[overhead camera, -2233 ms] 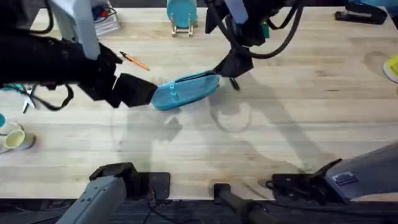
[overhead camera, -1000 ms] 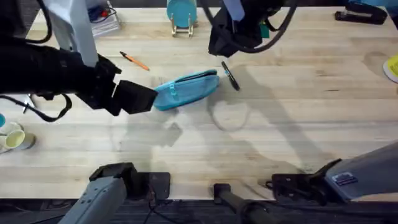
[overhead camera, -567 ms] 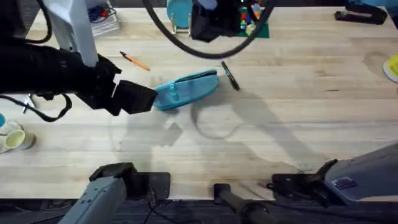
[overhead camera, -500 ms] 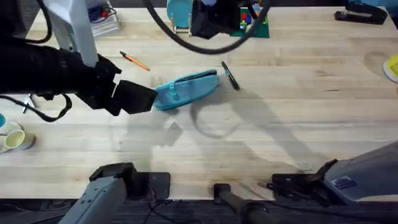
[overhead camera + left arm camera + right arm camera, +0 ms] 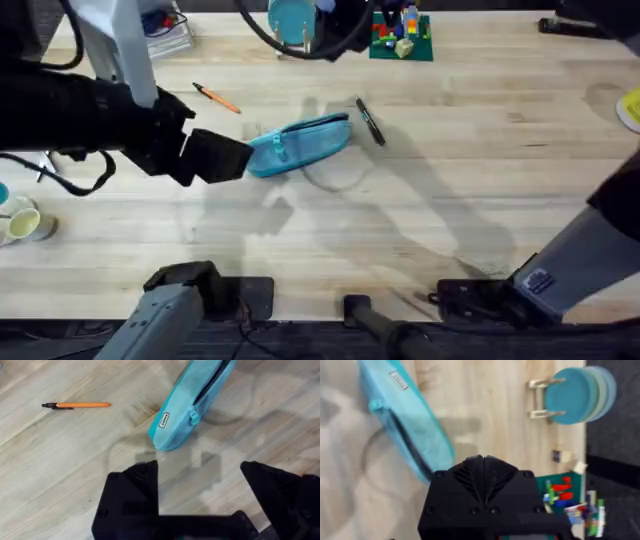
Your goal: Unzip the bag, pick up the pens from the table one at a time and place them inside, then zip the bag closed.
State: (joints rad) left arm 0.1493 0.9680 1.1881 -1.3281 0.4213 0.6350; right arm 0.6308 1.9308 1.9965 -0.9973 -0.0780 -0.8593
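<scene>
L gripper [image 5: 200, 487] is spread wide, nothing between the fingers [image 5: 132, 490], just bare table [image 5: 500, 170] in the gap. In the overhead view the L gripper [image 5: 225, 157] sits at 9 o'clock of the bag [image 5: 298, 144], right beside its near end; can't tell if touching. In the L wrist view the bag [image 5: 190, 405] lies just beyond the fingertips, small label and a side tab facing the cam, dark zipper line along its length.

R gripper [image 5: 482, 477]: fingers meet at a point in the R wrist view, pressed together w/ nothing held. It hangs above the table w/ the bag [image 5: 402, 425] under and to one side; the bag's zipper slit shows dark, looks parted along part of its length.

Overhead: bag lies slanted at table center, far end toward 2 o'clock. Black pen [image 5: 370, 121] just off that far end at 2 o'clock, near but apart. Orange pen [image 5: 216, 97] at 10 o'clock of the bag, well apart; also in the L wrist view [image 5: 77, 405].

Beyond: teal round thing on wooden stand [image 5: 292, 22] at 12 o'clock of the bag, by the far edge; toy bricks on a green plate [image 5: 401, 34] beside it at 3 o'clock.
</scene>
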